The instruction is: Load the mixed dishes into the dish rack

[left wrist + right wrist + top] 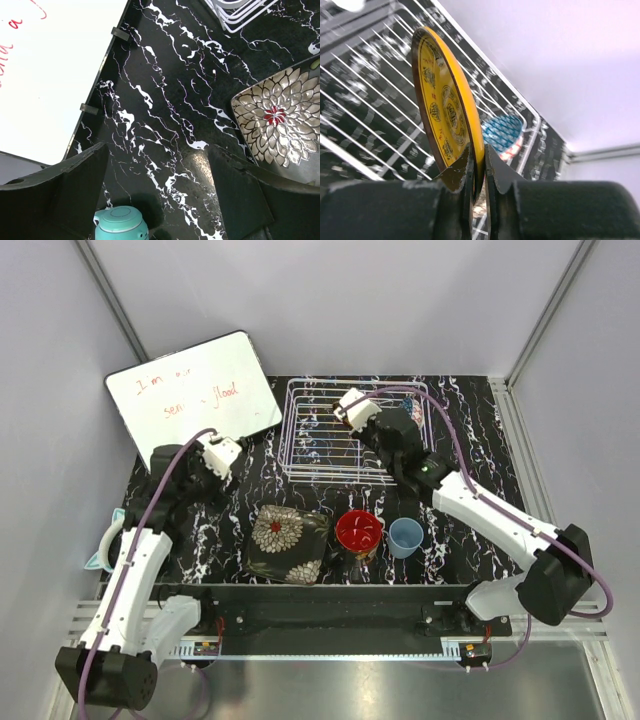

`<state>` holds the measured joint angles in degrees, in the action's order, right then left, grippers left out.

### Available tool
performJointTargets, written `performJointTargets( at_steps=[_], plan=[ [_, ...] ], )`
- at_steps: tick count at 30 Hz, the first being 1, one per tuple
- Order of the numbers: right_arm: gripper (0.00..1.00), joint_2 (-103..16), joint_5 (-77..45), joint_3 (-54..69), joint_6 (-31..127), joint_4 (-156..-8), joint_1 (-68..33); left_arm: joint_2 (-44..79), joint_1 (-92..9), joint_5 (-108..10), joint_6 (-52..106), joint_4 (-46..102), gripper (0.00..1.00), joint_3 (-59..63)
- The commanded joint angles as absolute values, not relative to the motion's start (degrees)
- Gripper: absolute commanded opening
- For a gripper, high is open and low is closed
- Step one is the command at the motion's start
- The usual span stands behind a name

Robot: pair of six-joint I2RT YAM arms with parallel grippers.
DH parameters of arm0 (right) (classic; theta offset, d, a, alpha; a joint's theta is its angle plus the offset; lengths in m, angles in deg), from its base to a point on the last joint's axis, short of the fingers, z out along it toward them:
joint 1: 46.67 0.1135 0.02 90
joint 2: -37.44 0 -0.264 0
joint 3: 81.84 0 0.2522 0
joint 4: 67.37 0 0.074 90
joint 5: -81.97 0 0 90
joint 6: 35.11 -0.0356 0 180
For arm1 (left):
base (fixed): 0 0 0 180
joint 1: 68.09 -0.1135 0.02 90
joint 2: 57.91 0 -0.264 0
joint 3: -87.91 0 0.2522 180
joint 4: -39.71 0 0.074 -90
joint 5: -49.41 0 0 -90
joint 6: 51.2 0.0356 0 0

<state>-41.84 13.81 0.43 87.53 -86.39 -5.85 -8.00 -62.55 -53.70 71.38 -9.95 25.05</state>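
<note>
My right gripper [484, 155] is shut on the rim of the yellow-and-dark plate [447, 110] and holds it upright on edge over the white wire dish rack [370, 100]. A blue patterned bowl [502, 132] lies in the rack's far corner. In the top view the right gripper [378, 435] hangs over the rack [310, 435], with the bowl [412, 400] at the rack's back right. The floral dish [290, 543], red bowl [358, 531] and pale blue cup [405, 537] sit along the table's front. My left gripper [218, 472] is open and empty above bare table.
The white writing board [193, 390] leans at the back left and also shows in the left wrist view [45, 75]. Teal headphones [121, 225] lie just under the left gripper [160, 195]. The floral dish [280, 125] is to its right, and a corner of the rack [240, 10] is ahead.
</note>
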Motion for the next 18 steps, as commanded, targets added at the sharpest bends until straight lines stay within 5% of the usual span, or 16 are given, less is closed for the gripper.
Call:
performJointTargets(
  at_steps=[1,18],
  plan=[
    [0.00,-39.1,19.2,-4.5,97.7,-72.3,-7.2,-7.6,-62.8,-55.6,68.7,-6.8,0.87,25.2],
    [0.00,-35.5,17.5,-19.0,107.2,-66.5,-8.9,-6.1,-62.8,-55.7,66.7,-3.1,0.87,27.0]
  ],
)
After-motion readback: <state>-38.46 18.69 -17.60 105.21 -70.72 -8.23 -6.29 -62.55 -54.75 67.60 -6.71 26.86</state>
